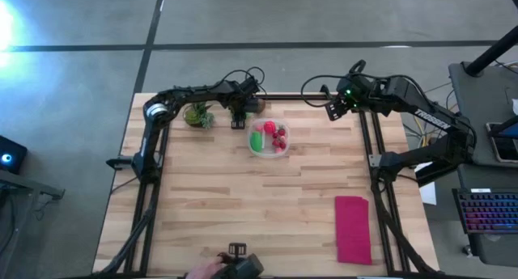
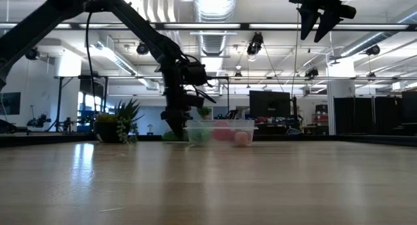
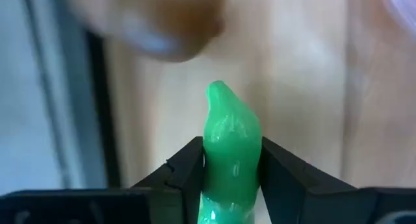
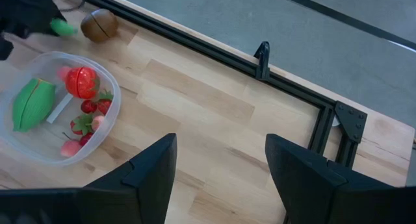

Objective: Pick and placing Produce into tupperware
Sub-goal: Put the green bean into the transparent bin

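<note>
High view: the small clear rounded-square plastic tupperware (image 1: 269,138) is seen near the table's far edge, already loaded w/ a green piece and several red ones. The left gripper (image 1: 239,117) is moving just beside the container's left-far corner, low over the wood. The right gripper (image 1: 334,109) is held well apart to the right. A leafy green potted plant (image 1: 197,115) and a flat magenta cloth (image 1: 354,229) are not involved.

Low view: the left arm is seen down at table level, right next to the tupperware (image 2: 220,130); the right gripper (image 2: 322,19) hangs high above.

Left wrist view: a slim glossy green toy vegetable (image 3: 229,143) is clamped between the narrowly set left fingers (image 3: 184,175), its long axis running along the fingers, tip pointing forward. A blurred brown shape ahead is probably the brown piece.

Right wrist view: the right fingers (image 4: 148,169) are spread wide, nothing held. A round brown toy piece (image 4: 99,25) lies on the wood just outside the tupperware (image 4: 97,143), beside the left gripper.

Judgement: the container lies to the right of the left gripper, so a short lift and sideways carry over the rim is called for; the left arm is far nearer.
</note>
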`<act>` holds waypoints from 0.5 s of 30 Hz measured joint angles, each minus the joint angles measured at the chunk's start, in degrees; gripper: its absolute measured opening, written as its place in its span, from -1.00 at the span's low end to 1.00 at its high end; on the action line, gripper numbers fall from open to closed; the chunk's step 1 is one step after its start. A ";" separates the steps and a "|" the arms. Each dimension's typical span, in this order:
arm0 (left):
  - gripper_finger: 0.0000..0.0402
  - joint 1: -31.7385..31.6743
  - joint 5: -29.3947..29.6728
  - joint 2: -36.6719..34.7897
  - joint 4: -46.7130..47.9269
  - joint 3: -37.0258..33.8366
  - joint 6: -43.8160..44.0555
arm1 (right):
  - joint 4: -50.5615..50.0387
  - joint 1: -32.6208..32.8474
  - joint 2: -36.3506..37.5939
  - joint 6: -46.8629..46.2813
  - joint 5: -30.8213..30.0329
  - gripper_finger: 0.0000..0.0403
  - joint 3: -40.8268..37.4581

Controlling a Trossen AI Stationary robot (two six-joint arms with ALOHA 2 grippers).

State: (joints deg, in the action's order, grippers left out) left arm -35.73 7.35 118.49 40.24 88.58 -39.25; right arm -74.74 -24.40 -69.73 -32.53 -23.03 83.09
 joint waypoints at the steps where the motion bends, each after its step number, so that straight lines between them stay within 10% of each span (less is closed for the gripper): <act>1: -0.47 0.21 0.86 -1.02 0.25 0.00 0.00 | 0.01 0.00 0.00 0.02 0.01 0.13 0.00; 6: -0.35 2.48 0.41 -7.97 1.84 0.02 3.22 | 0.00 0.00 0.00 0.08 0.02 0.13 0.00; 15: -0.31 13.74 -17.38 -14.57 -2.78 0.57 11.94 | 0.00 0.00 0.00 2.77 0.56 0.13 0.00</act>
State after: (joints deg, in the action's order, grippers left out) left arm -21.99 -10.03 103.92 37.46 89.15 -27.30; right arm -74.74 -24.40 -69.73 -29.75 -22.47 83.09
